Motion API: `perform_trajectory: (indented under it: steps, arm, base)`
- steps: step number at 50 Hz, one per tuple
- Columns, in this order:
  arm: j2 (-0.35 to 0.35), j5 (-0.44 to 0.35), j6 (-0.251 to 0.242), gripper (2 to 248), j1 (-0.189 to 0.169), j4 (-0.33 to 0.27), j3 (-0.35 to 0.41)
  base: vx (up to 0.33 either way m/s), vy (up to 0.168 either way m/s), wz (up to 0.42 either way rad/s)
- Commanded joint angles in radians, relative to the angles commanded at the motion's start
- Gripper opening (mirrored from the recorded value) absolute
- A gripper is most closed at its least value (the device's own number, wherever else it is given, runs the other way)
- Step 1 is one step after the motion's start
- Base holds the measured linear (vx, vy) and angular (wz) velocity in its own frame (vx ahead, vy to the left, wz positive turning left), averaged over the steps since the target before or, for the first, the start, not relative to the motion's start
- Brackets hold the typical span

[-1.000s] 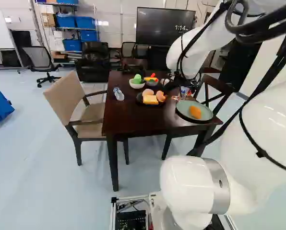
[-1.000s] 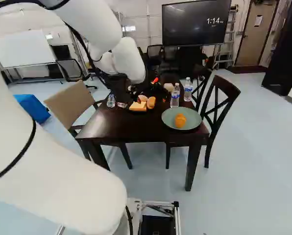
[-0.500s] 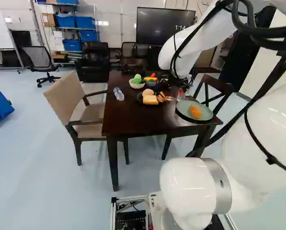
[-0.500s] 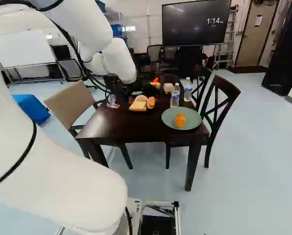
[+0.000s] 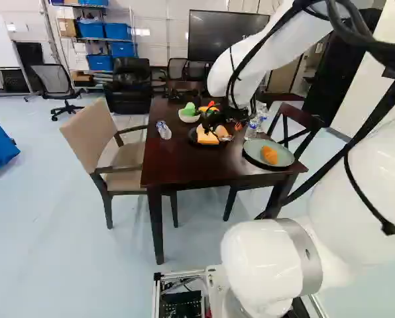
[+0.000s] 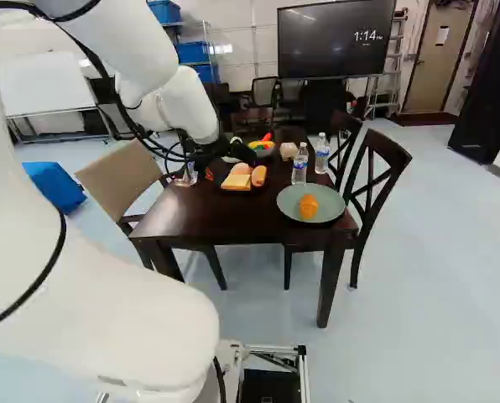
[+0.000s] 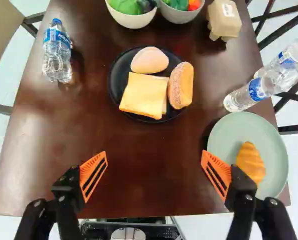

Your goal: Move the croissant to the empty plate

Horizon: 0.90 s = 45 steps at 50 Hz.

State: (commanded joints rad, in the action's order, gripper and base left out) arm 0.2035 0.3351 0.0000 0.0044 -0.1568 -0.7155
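Observation:
High over the table, my gripper (image 5: 223, 122) hangs beyond the green plate in the left base view. In the wrist view the gripper (image 7: 154, 155) stands wide open, its orange pads apart with bare tabletop between them. The orange-brown croissant (image 7: 250, 162) lies on the pale green plate (image 7: 221, 140), beside and outside one finger. A dark edge shows along that plate's side; whether it is another plate I cannot tell. Ahead of the fingers, a black plate (image 7: 118, 82) holds bread slices (image 7: 143, 95), a pink-topped bun (image 7: 149, 60) and a long roll (image 7: 181, 85). No plate in view is empty.
Beyond the black plate stand two bowls of toy vegetables (image 7: 131, 19) and a carton (image 7: 224, 19). A bottle (image 7: 57, 52) lies at one side; two bottles (image 6: 299, 164) stand near the green plate. Chairs (image 6: 374, 180) flank the dark table (image 6: 233, 220).
My arm has swung leftward over the table in both base views, carrying the open gripper away from the green plate's side. The base, plates and croissant have stayed in place.

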Motion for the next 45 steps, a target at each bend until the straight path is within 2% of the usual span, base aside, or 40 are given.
perform_trajectory:
  steps: [23, 45]
  arm:
    - [0.001, -0.018, 0.000, 247, 0.008, 0.002, 0.009]
    - [0.005, -0.088, 0.000, 247, 0.007, 0.011, 0.046]
  base:
    - [0.000, 0.000, 0.000]
    - [0.000, 0.000, 0.000]
